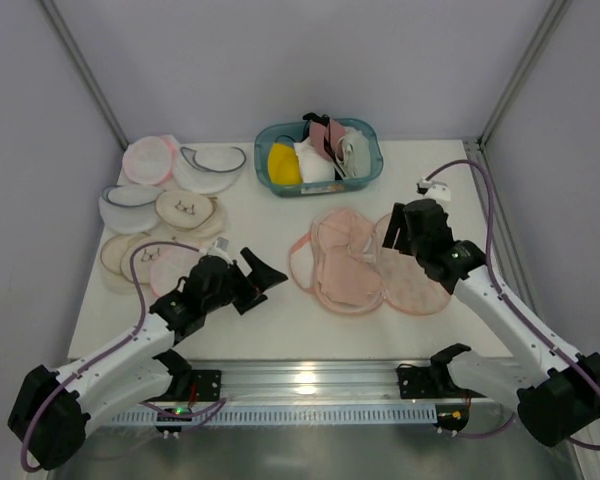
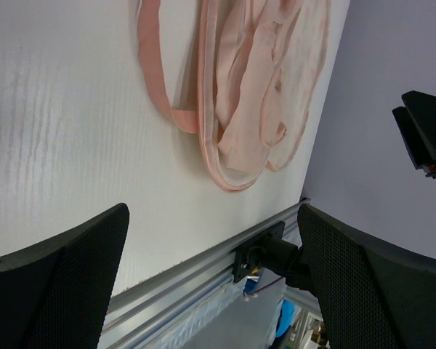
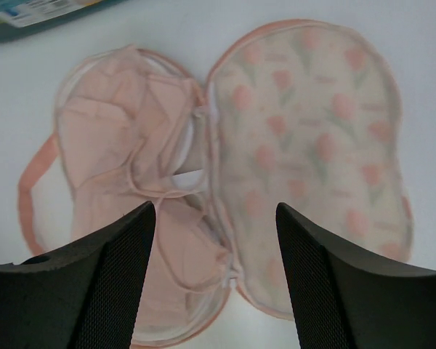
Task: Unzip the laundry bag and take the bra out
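Looking done unzipping bag [image 3: 312, 145], flopped open with bra [image 3: 116, 145] in left half, right gripper [image 3: 214, 211] and left gripper [image 2: 212, 218] both spread empty, probably needing a cup pinch next.

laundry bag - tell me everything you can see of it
The laundry bag lies unzipped and spread flat on the white table, opened like a book. Its right half shows cream fabric printed with pink flowers, edged in pink zipper trim. Its left half holds the pale pink bra. A pink loop lies at its left edge. The open right gripper hangs above it.
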You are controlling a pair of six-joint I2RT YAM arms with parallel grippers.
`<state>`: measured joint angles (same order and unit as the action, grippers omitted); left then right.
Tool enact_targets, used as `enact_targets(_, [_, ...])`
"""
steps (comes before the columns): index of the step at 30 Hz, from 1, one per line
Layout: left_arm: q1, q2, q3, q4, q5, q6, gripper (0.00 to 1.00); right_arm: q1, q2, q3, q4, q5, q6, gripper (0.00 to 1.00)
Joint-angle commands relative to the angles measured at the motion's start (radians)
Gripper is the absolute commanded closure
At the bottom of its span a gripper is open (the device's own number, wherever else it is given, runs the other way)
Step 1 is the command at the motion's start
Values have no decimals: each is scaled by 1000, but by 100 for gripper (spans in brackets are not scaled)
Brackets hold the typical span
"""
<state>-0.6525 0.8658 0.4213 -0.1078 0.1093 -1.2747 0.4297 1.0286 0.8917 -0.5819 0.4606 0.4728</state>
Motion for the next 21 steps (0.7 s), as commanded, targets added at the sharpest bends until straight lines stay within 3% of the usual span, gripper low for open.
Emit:
enact_targets(1, [2, -14, 27, 65, 23, 12, 0, 1, 60, -40, 204, -342, -65, 29])
enact_targets(10, [2, -96, -3, 4, -2, 11, 1, -92, 442, -160, 686, -851, 12, 30])
enact_targets(19, [2, -143, -18, -29, -25, 18, 1, -121, 645, -146, 855, -984, 24, 34])
enact_targets(21, [2, -136, -19, -30, -23, 20, 0, -129, 675, -149, 922, -1055, 50, 39])
